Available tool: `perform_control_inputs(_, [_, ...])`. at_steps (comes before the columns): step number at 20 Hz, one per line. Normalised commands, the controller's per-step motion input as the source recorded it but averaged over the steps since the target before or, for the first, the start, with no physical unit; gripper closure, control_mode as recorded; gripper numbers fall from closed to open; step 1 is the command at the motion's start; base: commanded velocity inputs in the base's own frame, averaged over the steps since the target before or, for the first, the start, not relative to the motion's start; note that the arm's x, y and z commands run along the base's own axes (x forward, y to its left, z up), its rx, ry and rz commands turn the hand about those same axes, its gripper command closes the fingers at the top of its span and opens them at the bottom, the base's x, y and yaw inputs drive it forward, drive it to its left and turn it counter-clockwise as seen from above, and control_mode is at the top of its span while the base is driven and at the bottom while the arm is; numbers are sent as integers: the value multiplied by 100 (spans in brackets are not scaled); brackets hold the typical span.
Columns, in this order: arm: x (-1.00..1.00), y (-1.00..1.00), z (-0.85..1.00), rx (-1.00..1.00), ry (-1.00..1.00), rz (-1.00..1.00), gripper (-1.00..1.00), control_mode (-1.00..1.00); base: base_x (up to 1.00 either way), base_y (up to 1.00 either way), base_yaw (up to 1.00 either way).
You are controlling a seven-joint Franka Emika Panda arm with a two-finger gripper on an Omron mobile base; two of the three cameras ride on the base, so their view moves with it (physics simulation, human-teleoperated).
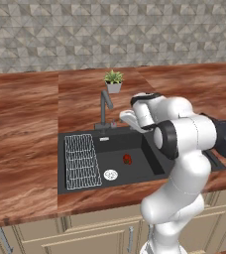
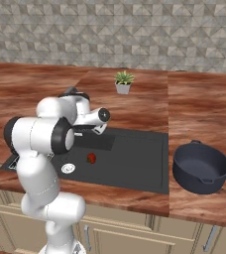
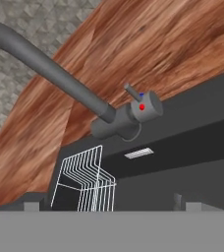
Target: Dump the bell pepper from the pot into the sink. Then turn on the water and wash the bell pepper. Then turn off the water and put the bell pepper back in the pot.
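1. I see the bell pepper [image 1: 127, 158] lying in the sink [image 1: 149, 163] near the drain [image 1: 110, 174].
2. My gripper [image 1: 126, 118] hangs beside the faucet [image 3: 60, 78]; I cannot tell its jaw state.
3. The pot [image 2: 200, 167] sits on the counter right of the sink.

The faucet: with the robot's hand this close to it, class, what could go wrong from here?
1. The gripper faces the faucet, whose small handle is thin; the fingers might slip off or miss it.
2. The spout seems to end over the left of the sink, while the bell pepper lies nearer the middle, so water may miss it.
3. The wire rack stands close below and could be knocked.
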Motion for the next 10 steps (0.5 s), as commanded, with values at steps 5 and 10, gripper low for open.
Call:
perform_control_inputs(5, [19,1,-9,0,0,0,-100,-100,0,0,0])
perform_control_inputs(10, [21,1,-11,0,0,0,-100,-100,0,0,0])
